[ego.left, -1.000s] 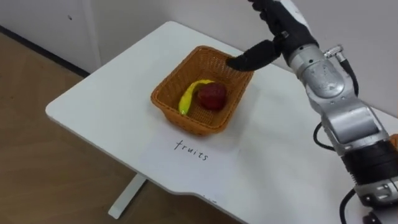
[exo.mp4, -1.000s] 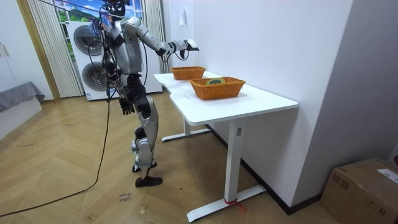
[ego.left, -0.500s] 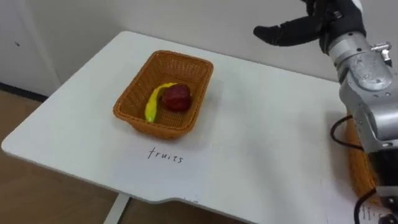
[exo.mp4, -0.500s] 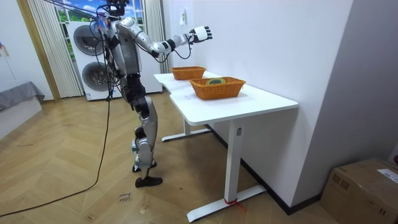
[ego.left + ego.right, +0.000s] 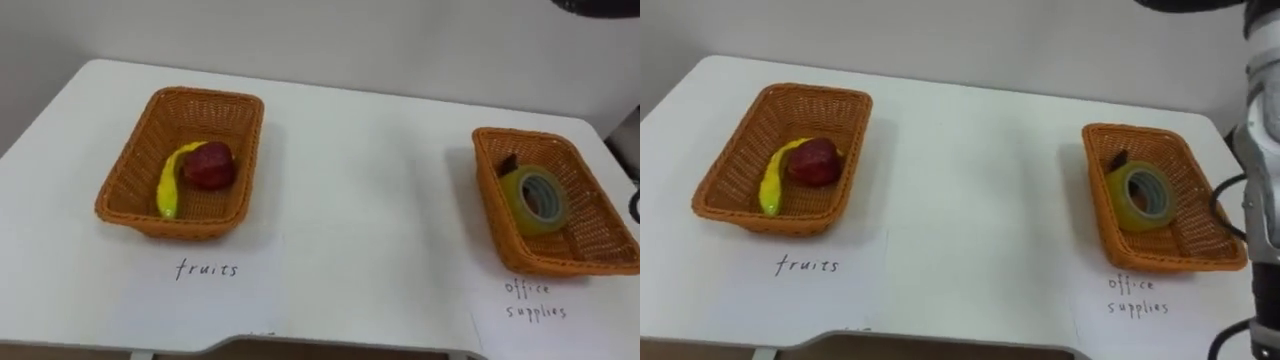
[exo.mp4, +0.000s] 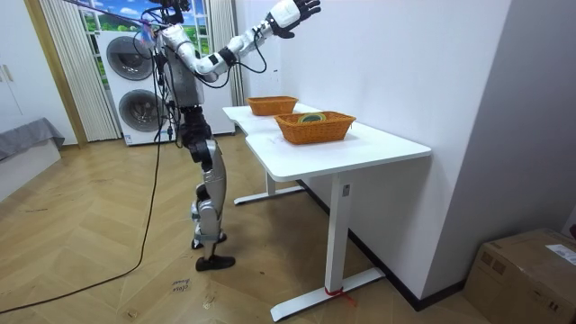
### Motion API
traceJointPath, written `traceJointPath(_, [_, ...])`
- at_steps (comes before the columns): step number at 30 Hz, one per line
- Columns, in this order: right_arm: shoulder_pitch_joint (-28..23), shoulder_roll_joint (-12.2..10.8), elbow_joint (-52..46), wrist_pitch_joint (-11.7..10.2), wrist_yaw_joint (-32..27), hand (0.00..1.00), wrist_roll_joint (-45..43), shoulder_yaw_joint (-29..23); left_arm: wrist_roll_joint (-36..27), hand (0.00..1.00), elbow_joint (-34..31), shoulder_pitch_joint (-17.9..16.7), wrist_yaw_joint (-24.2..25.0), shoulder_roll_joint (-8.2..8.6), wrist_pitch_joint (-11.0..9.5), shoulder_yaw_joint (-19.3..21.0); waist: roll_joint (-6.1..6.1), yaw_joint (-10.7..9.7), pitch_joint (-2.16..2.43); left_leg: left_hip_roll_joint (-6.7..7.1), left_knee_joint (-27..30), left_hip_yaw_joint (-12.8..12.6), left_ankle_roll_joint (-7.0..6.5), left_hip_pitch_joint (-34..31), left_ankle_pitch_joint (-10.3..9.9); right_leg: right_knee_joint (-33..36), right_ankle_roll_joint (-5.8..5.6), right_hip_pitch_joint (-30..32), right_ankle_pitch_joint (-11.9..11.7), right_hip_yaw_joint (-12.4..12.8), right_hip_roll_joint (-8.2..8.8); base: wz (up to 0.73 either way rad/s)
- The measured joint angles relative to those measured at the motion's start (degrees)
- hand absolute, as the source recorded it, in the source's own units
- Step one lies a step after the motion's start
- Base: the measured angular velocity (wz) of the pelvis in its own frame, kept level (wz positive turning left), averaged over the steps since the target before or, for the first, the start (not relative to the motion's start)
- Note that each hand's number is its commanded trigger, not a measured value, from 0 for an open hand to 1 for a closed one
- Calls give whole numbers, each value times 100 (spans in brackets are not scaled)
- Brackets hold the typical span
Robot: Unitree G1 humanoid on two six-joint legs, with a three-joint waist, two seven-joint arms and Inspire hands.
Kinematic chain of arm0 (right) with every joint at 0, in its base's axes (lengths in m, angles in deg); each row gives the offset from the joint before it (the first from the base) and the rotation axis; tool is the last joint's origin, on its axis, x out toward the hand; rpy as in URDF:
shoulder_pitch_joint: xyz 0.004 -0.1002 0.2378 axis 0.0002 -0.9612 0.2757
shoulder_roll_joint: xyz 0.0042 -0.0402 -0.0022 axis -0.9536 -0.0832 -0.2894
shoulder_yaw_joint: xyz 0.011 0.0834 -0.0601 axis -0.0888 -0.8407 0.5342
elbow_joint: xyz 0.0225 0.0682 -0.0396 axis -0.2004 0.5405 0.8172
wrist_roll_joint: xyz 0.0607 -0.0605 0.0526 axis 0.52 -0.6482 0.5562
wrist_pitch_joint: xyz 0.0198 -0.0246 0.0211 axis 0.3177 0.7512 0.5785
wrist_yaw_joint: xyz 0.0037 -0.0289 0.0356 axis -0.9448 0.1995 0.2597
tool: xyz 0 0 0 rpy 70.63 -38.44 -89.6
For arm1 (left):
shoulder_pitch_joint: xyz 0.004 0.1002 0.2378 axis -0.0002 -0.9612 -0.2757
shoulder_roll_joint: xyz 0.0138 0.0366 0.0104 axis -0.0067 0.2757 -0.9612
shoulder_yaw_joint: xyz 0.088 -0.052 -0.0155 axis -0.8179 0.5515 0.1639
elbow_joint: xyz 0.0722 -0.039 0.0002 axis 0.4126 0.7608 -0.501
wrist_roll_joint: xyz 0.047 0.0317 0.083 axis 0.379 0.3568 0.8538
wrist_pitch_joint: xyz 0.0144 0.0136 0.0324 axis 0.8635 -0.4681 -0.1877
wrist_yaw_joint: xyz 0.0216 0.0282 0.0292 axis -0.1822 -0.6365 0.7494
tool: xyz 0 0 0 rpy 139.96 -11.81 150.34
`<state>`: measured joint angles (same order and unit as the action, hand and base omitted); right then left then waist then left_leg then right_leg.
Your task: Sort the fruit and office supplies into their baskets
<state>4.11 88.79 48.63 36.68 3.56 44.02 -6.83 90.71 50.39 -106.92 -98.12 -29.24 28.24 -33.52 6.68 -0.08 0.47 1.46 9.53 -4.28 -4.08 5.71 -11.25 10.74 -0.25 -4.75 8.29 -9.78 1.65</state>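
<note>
White table (image 5: 350, 200) by the wall (image 6: 387, 54) bears fruit basket (image 5: 205, 95), supplies basket (image 5: 522, 134); raised right hand (image 6: 290, 11) looks spread.

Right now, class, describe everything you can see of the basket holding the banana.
The basket is rectangular, orange-brown woven wicker with sloping walls, standing upright on the left part of the white table. Inside, a yellow banana curves beside a dark red apple, touching it. A handwritten label lies on the table just in front of it.
</note>
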Motion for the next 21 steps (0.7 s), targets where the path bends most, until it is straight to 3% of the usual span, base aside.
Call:
traceJointPath(5, [-588,-6,-182,-84,-505,0,82,-533,-206,0,150,8,-112,15,-133,-9,-44,-237,-7,-66,7,-223,10,7,-54,-5,17,71,-45,202,-70,-22])
traceJointPath(9, [-737,-6,-186,-145,-1060,0,339,-878,-227,0,166,-48,-178,14,-233,-22,-98,-409,-40,-90,-34,-367,20,43,-59,-8,27,114,-54,338,-100,-23])
traceJointPath(12, [-1077,-13,-224,-268,-1510,0,324,-1142,-223,0,173,-60,-345,20,-255,-13,-162,-471,-5,-113,-93,-493,37,74,-64,-3,42,172,-65,456,-138,-24])
traceJointPath(16, [-1760,-138,-366,-484,-2230,0,332,-1516,-223,0,174,-122,-399,21,-385,-14,-182,-614,16,-145,-104,-514,62,100,-80,-9,52,156,-71,458,-173,-2])
traceJointPath(19, [-2095,-277,-326,-646,-2631,0,562,-1784,-287,0,184,-99,-473,25,-464,-26,-167,-652,2,-169,-99,-560,82,98,-90,-8,60,169,-75,508,-204,-8])
traceJointPath(21, [-2363,-379,-211,-749,-2926,0,782,-1900,-451,0,238,-93,-521,28,-487,-39,-149,-697,-31,-179,-90,-588,91,94,-96,-12,68,177,-80,514,-213,-7])
